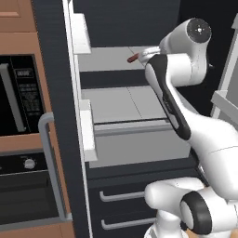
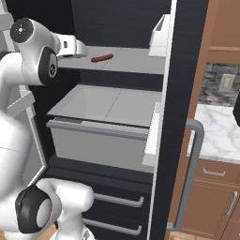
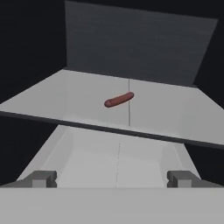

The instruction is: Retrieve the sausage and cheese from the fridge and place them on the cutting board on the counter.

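I'm on the reach step: gripper spread wide, empty, just outside the fridge. Sausage lies mid-shelf, further in. Next I'd push forward, straddle it, then close.

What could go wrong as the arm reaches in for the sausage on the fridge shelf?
The sausage is a small round cylinder lying loose and slantwise on the smooth grey shelf, so the open gripper could nudge it and send it rolling deeper. The gripper sits level with or just above the shelf's front edge, above the bin, so a push forward that dips might strike that edge.
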